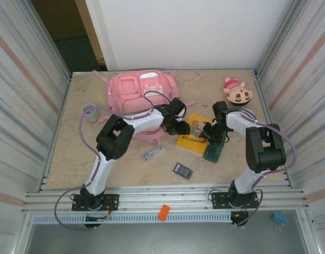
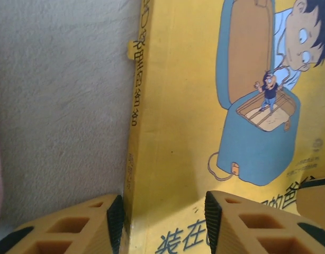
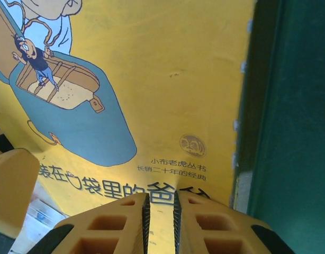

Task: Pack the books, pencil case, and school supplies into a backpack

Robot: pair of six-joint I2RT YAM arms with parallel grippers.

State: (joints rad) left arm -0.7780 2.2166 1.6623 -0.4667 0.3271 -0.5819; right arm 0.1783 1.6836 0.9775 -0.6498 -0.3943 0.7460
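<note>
On the yellow book point(image 3: 168, 79), small print reads 小布老虎丛书

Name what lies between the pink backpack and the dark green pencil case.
The thin yellow paperback book lies between them, nearer the long dark green pencil case; the top view shows it.

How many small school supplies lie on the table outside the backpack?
2. A silvery-blue item lies in front of the backpack; a dark calculator-like item lies nearer the front edge of the table, near the yellow book. More may be hidden.
</note>
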